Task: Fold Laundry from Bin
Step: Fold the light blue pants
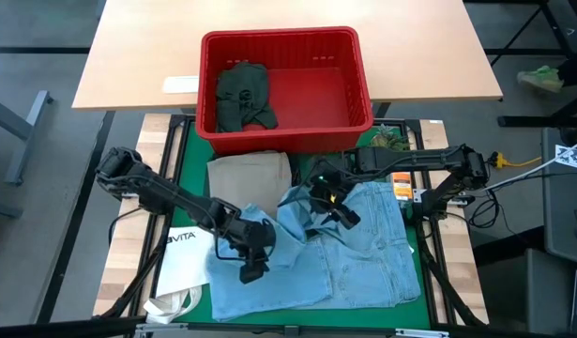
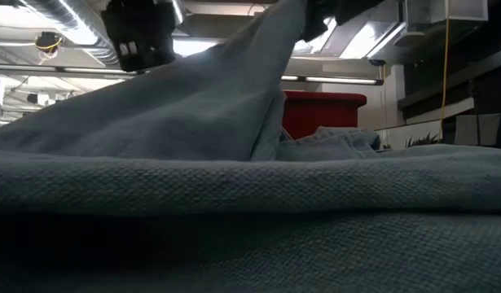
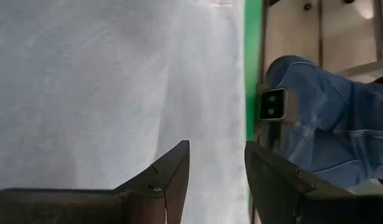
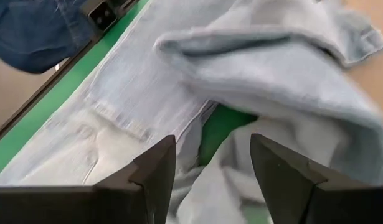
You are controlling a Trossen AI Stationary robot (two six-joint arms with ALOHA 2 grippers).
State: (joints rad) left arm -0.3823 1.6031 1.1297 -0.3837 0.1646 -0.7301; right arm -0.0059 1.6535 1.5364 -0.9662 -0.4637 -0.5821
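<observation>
Light blue jeans [image 1: 349, 249] lying rumpled, long axis across table, left end folded.

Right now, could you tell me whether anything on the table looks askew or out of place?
Yes: the light blue jeans lie rumpled rather than flat, one part bunched beneath the right gripper. A white VITA tote bag sits half under them at the mat's left edge.

soft denim jeans [image 1: 363, 244], glossy plastic bin [image 1: 358, 70] (slotted)

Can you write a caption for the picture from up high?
Both open grippers, left and right, hover over light blue jeans below the red bin.
</observation>
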